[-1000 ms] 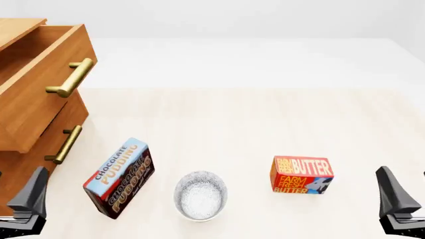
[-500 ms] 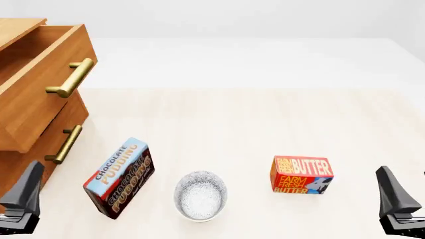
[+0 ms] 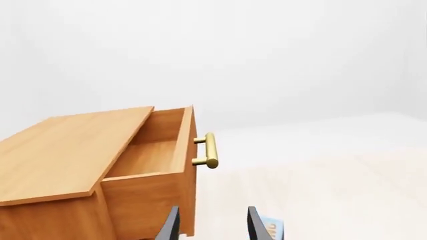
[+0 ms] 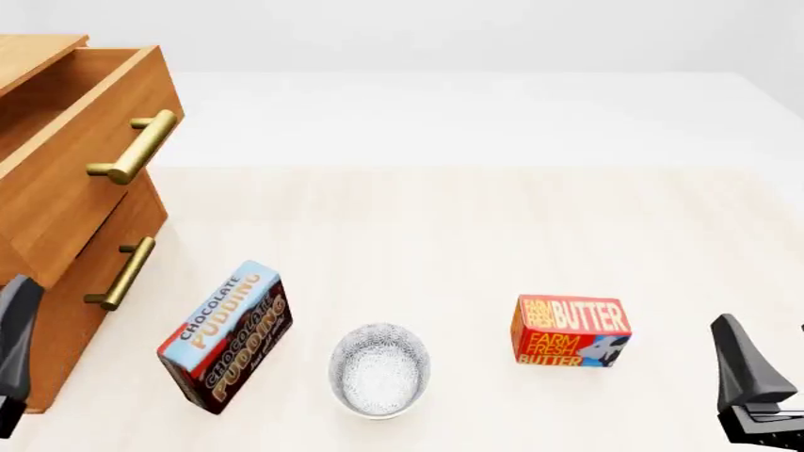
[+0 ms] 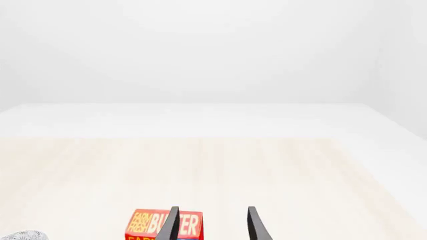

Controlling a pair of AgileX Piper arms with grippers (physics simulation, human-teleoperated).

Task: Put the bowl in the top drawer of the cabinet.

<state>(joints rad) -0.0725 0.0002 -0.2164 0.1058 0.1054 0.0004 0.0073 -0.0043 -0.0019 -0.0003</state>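
The bowl (image 4: 379,369), white with a fine dark pattern, stands upright near the table's front edge; only its rim (image 5: 23,236) shows in the right wrist view. The cabinet (image 4: 32,52) stands at the left with its top drawer (image 4: 63,179) pulled open, and the inside (image 3: 150,155) holds nothing I can see. My left gripper (image 4: 13,330) is at the far left in front of the cabinet; its fingers (image 3: 170,227) stand open and hold nothing. My right gripper (image 4: 748,377) is at the front right, open (image 5: 212,227), well apart from the bowl.
A chocolate pudding box (image 4: 226,336) lies tilted just left of the bowl, between it and the cabinet. A red butter box (image 4: 570,330) stands to the bowl's right. The lower drawer (image 4: 88,282) is shut. Brass bar handles (image 4: 132,148) stick out from both drawer fronts.
My left gripper has slid left and risen toward the cabinet, now partly past the view's left edge. The right gripper, the bowl and both boxes have not moved.
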